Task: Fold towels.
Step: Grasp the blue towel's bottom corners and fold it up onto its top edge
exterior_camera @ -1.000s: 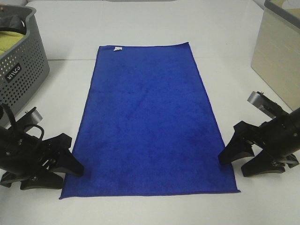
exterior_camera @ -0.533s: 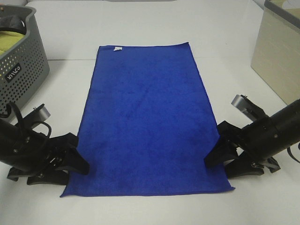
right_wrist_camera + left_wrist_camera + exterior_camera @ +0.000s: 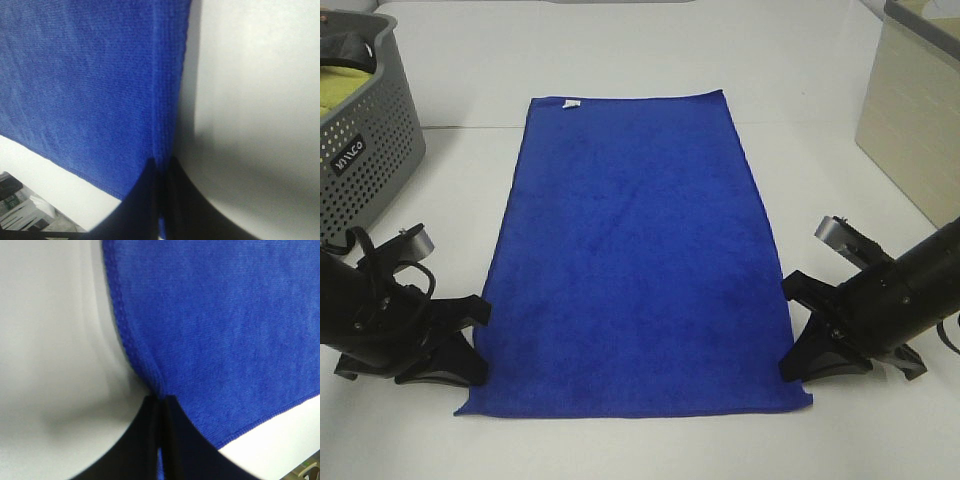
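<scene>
The royal-blue towel lies flat and lengthwise on the white table, its small white tag at the far short edge. My left gripper is shut on the towel's left long edge near the near corner; the left wrist view shows its fingers pinching the hem. My right gripper is shut on the towel's right long edge near the near corner; the right wrist view shows the blue hem running into its closed fingertips.
A grey perforated basket with a yellow-green cloth stands at the far left. A beige box stands at the far right. White table surrounds the towel.
Both grippers moved in to the towel's near long edges and shut on them. The near end of the towel has drawn in slightly, its near corners shifted toward the far side.
</scene>
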Tool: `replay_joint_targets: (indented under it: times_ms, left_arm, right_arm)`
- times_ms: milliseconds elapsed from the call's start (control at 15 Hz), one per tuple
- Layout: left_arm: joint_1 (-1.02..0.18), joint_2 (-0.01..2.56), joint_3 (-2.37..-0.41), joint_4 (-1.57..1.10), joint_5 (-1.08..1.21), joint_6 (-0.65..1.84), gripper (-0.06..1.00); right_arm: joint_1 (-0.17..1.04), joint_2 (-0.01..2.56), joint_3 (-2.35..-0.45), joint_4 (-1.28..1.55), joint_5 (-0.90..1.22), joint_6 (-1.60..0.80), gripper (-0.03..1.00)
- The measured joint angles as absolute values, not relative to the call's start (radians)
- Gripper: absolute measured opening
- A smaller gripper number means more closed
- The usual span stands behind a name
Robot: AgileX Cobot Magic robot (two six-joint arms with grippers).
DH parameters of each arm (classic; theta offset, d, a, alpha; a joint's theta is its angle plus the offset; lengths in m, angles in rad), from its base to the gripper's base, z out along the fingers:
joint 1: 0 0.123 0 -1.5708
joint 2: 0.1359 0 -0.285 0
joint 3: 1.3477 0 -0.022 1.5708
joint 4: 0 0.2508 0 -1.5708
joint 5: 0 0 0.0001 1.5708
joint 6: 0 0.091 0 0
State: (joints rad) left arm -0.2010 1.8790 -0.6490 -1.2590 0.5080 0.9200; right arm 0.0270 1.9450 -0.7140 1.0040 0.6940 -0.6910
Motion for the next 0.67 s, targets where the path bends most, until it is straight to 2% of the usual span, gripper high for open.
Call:
replay_joint_targets:
  times_ms: [200,667]
  left_arm:
    - [-0.201,1.802,-0.625,-1.192,0.532,0.865,0.00]
    - [-0.201,1.569,-0.413,-1.110,0.570,0.764,0.00]
  right_arm:
    - [0.027,1.875,-0.686,0.948,0.693,-0.643,0.02]
    - [0.027,1.669,-0.433,0.922,0.699,-0.635,0.02]
